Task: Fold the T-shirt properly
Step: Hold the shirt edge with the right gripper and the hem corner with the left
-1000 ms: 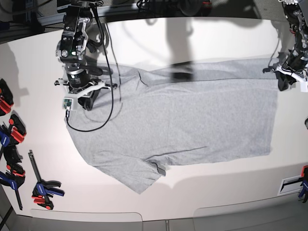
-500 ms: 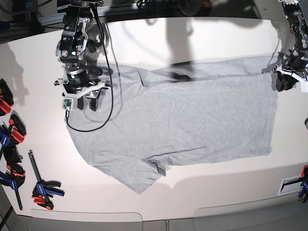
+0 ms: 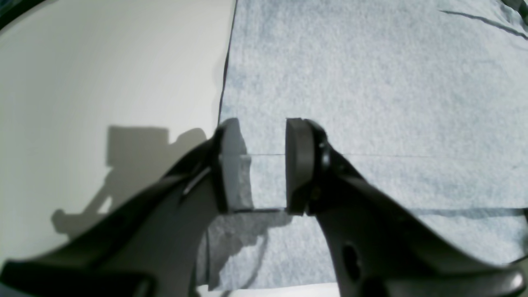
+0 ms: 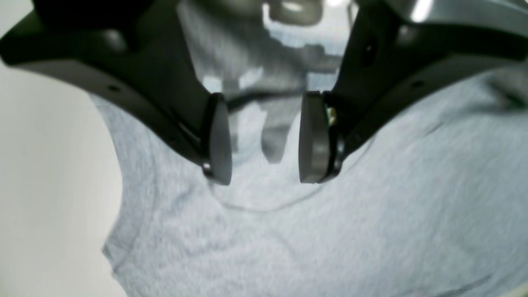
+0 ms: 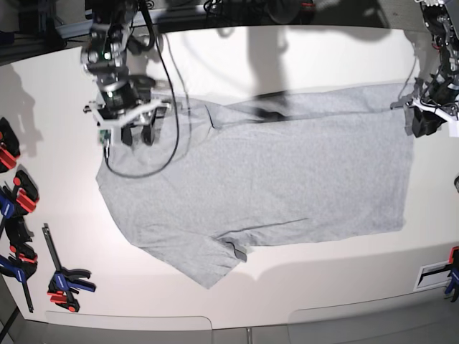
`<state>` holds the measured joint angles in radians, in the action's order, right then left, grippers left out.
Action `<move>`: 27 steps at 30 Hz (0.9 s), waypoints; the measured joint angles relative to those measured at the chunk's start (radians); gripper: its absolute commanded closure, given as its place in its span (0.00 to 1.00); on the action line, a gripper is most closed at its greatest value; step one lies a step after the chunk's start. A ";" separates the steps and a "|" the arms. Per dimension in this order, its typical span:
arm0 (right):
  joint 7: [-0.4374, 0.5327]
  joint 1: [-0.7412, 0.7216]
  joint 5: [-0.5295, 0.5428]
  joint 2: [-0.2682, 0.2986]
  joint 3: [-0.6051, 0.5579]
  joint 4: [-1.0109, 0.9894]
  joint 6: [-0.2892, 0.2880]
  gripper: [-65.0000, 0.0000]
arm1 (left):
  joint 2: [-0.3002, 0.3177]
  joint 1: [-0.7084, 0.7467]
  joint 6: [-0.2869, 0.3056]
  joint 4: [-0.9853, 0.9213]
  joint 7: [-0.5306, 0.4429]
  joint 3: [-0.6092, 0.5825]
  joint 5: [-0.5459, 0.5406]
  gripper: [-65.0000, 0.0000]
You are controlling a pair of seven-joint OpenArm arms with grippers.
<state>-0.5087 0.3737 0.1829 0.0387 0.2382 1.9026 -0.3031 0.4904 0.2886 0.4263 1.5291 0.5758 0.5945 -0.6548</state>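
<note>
Evidently soft and limp, the T-shirt (image 3: 371,103) wants pinching at hems. Left wrist view: the left gripper (image 3: 258,165), jaws parted, straddles the hem corner, cloth spreading toward 1 o'clock. Right wrist view: the right gripper (image 4: 264,138) hangs open over the collar (image 4: 264,206). Base view: the T-shirt lies flat across the table (image 5: 287,57), grippers at 9 and 3 o'clock.

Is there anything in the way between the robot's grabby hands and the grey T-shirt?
Nothing visible is in the way. The left end effector is open right at the corner of the T-shirt, fabric showing between its fingers. The right end effector is open just above the shirt. The clamps lie off to the side on the table.
</note>
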 measured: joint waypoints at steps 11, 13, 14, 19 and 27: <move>-0.024 0.283 0.156 -0.020 0.003 0.148 -0.027 0.60 | 0.000 -0.001 0.000 0.000 0.000 0.000 0.000 0.73; -0.024 0.282 0.177 -0.047 0.004 0.140 -0.026 0.60 | 0.000 0.000 0.000 0.000 0.000 0.000 -0.002 0.73; -0.019 0.274 0.204 -0.059 0.004 0.140 -0.019 0.60 | -0.001 -0.001 0.000 0.000 0.000 0.000 -0.003 0.73; -0.003 0.194 0.242 -0.114 0.004 0.137 0.035 0.60 | -0.003 -0.001 0.000 0.000 0.000 0.000 -0.014 0.73; -0.010 0.089 0.363 -0.144 0.004 -0.101 0.048 0.60 | -0.003 -0.001 0.000 0.000 0.000 0.000 -0.014 0.73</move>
<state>-0.5182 0.4625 0.5461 -0.1055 0.2420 1.8015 -0.2546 0.4873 0.2878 0.4263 1.5288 0.5758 0.5945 -0.6689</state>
